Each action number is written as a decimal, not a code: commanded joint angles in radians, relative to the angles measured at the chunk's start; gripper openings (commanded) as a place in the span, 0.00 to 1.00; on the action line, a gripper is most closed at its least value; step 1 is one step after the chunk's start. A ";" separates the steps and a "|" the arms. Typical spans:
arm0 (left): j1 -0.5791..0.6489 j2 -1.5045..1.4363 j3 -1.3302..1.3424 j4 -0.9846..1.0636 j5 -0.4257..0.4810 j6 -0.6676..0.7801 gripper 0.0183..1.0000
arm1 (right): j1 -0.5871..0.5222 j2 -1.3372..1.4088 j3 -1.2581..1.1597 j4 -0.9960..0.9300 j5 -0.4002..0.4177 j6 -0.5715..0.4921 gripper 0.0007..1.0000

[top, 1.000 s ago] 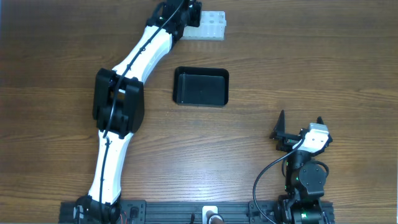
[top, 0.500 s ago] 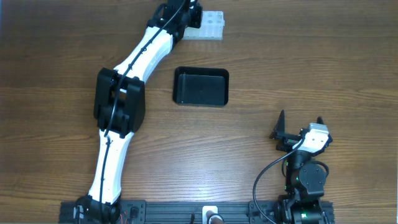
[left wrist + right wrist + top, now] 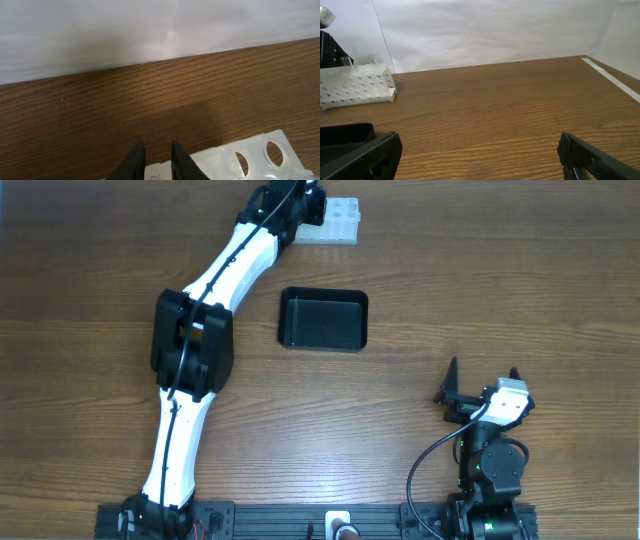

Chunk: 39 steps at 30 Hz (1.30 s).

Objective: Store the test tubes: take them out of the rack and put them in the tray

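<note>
The white test tube rack [image 3: 335, 222] stands at the table's far edge, and the black tray [image 3: 323, 319] lies nearer, its inside bare. My left gripper [image 3: 312, 202] is over the rack's left end. In the left wrist view its fingers [image 3: 136, 159] stand close together on a clear tube top [image 3: 158, 173], beside the rack's holes [image 3: 245, 157]. The right wrist view shows the rack [image 3: 355, 85] with two tubes [image 3: 346, 62] sticking up. My right gripper [image 3: 480, 385] rests open near the front right, holding nothing.
A white wall runs behind the table's far edge [image 3: 150, 62], close to the rack. Bare wood lies between the tray and the right arm. A pale tape line [image 3: 612, 77] marks the table's right side.
The left arm's wrist has shifted very slightly at the rack. The rack has shifted very slightly left. The right arm and tray have not moved.
</note>
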 commanded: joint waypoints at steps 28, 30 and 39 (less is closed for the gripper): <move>-0.009 -0.388 0.002 -0.025 -0.014 0.037 0.08 | -0.002 -0.008 -0.006 -0.001 0.016 0.006 0.99; -0.010 -0.449 0.002 -0.059 -0.014 0.037 0.08 | -0.002 -0.008 -0.006 -0.001 0.016 0.006 0.99; -0.042 -0.581 0.002 -0.531 -0.029 -0.169 0.09 | -0.002 -0.008 -0.006 -0.001 0.016 0.006 0.99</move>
